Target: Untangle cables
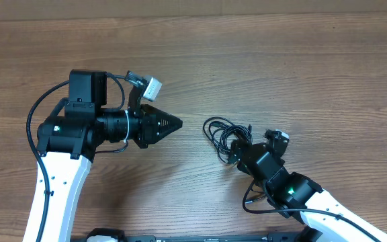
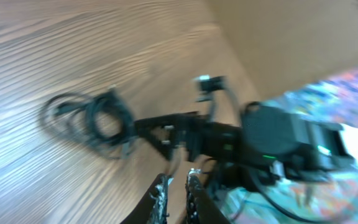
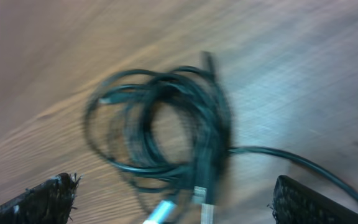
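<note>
The cables [image 1: 222, 134] lie as one tangled coil of thin black cord on the wooden table, right of centre. In the right wrist view the cables [image 3: 166, 124] fill the middle, with silver plug tips [image 3: 202, 198] at the coil's near side. My right gripper [image 1: 237, 156] is open wide at the coil's lower right edge, and its fingers [image 3: 51, 199] straddle the near part of the coil without holding it. My left gripper [image 1: 179, 124] points right, a short way left of the coil. It is nearly shut with only a thin gap, and nothing is between its fingers [image 2: 161, 194].
The right arm [image 2: 272, 143] reaches in from the lower right, with its own thick black cable [image 1: 261, 205] looping beside it. The left arm's body [image 1: 79, 128] sits at the left. Bare wooden table [image 1: 281, 60] stretches behind the coil.
</note>
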`<state>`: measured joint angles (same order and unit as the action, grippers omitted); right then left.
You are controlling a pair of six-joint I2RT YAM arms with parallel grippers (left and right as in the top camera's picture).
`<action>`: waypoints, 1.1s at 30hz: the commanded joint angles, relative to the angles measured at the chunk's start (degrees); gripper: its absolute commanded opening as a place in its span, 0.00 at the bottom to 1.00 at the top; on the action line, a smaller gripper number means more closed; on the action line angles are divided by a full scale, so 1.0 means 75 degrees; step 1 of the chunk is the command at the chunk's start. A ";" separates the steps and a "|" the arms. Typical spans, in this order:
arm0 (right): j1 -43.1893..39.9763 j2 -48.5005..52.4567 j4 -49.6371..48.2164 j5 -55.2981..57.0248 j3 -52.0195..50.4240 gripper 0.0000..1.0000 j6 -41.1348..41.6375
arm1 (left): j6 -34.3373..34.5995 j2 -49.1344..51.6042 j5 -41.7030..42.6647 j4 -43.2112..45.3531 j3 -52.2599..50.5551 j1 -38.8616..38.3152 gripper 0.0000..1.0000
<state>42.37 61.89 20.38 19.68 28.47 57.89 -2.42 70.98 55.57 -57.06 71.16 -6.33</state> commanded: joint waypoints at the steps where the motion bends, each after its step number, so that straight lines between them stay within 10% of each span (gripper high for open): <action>1: -0.0009 -0.0026 -0.0839 -0.1166 0.0015 1.00 -0.1798 | 0.1262 -0.0006 -0.1929 0.0015 0.0076 -0.0017 0.15; 8: -0.0035 -0.0026 -0.1658 -0.1874 0.0015 1.00 -0.3040 | 0.3261 0.0271 -0.3281 0.0090 0.0064 -0.0070 0.47; 11: -0.0219 -0.0052 -0.1702 -0.1626 0.0017 1.00 -0.2390 | 0.3413 0.0589 -0.3284 0.0108 0.0044 -0.0274 0.84; 14: -0.0600 -0.0219 -0.1716 -0.1629 0.0020 1.00 -0.1378 | 0.3599 0.1072 -0.3279 0.0111 0.0029 -0.0641 0.91; 19: -0.1309 -0.0513 -0.1676 -0.1635 0.0020 1.00 -0.1236 | 0.4028 0.1996 -0.3287 0.0548 0.0029 -0.1367 0.88; 23: -0.1556 -0.0589 -0.1396 -0.1664 0.0020 1.00 -0.1233 | 0.4654 0.2739 -0.3427 0.1023 0.0029 -0.1894 0.67; 33: -0.1562 -0.0595 -0.0574 -0.1955 0.0020 1.00 -0.1233 | 0.6936 0.4395 -0.4878 0.1431 0.0029 -0.3188 0.72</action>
<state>30.83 58.11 15.68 5.76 28.47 48.23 43.16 101.54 23.79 -47.27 71.13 -28.01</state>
